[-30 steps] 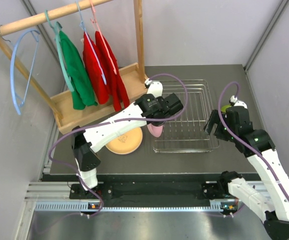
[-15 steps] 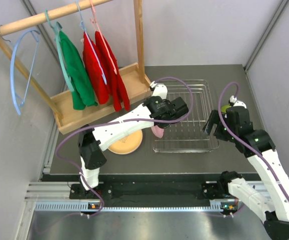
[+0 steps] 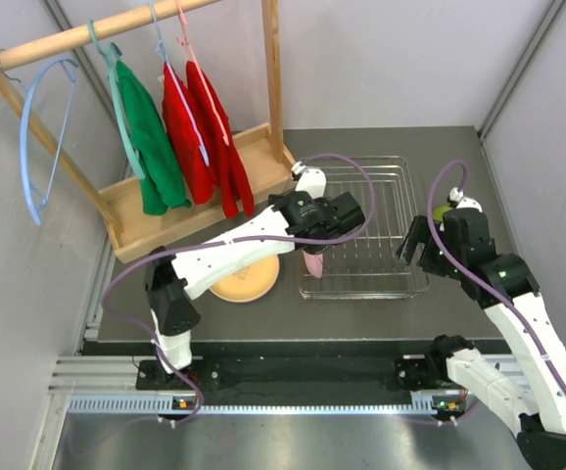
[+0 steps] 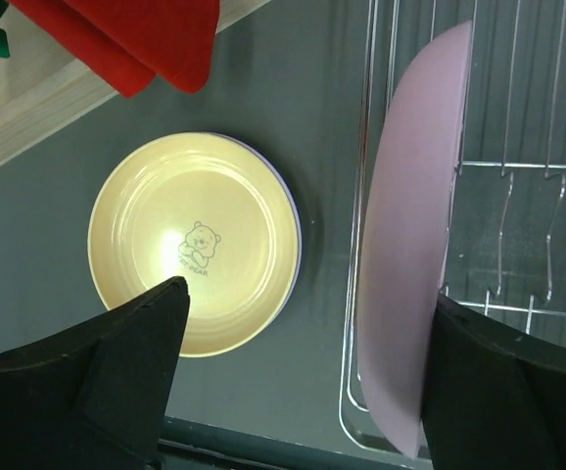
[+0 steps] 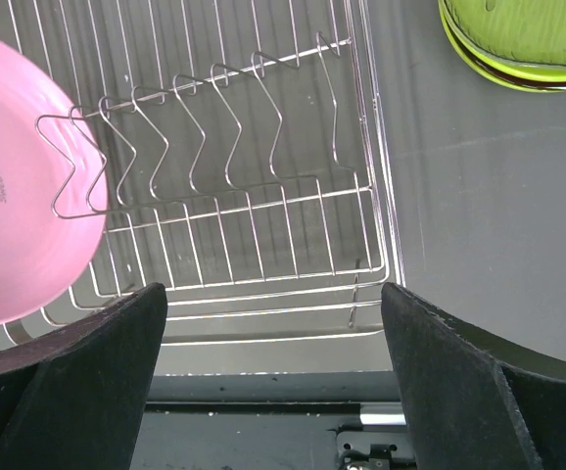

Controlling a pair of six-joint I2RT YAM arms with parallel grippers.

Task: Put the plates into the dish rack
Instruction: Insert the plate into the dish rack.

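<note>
pink plate (image 4: 405,245) up on edge in the dish rack (image 3: 381,211)
left gripper (image 4: 303,294) wide open around it, right gripper (image 5: 273,294) wide open too

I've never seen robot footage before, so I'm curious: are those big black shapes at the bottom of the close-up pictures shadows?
Left wrist view: not shadows but the left tool's fingers, too near the lens, dark and soft-edged; the yellow plate is sharp. Right wrist view: the right tool's fingers likewise; dish rack wires crisp.
</note>
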